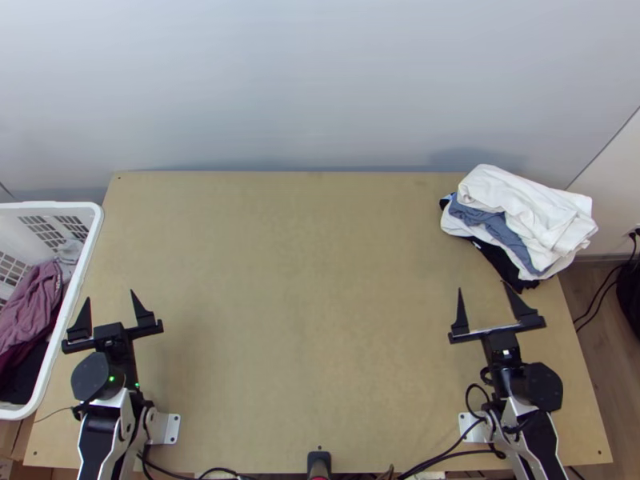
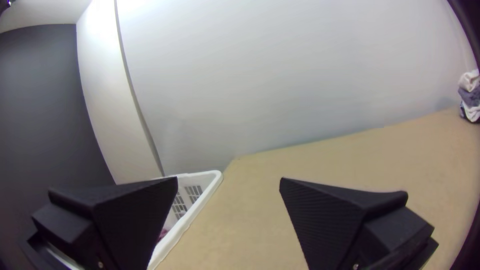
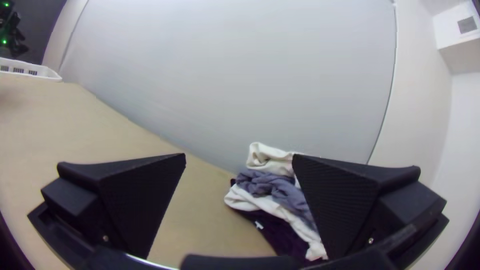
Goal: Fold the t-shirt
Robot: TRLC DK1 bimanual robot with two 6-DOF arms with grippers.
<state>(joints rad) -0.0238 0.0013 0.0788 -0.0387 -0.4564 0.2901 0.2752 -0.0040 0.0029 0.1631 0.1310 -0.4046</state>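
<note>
Left gripper (image 1: 110,295) and right gripper (image 1: 482,286), both wide open, nothing held. Can't pin down the t-shirt: maybe in the basket (image 1: 48,206), maybe in the far-right pile (image 1: 528,212). Could easily snag two tangled layers with too deep a pinch, tbh.

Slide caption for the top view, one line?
Left tool and right tool open and empty, clothes piled at the table's far right corner, white laundry basket at left.

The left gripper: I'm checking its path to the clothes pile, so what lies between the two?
In the top view, a bare stretch of light wooden tabletop runs between the left gripper and the clothes pile.
</note>
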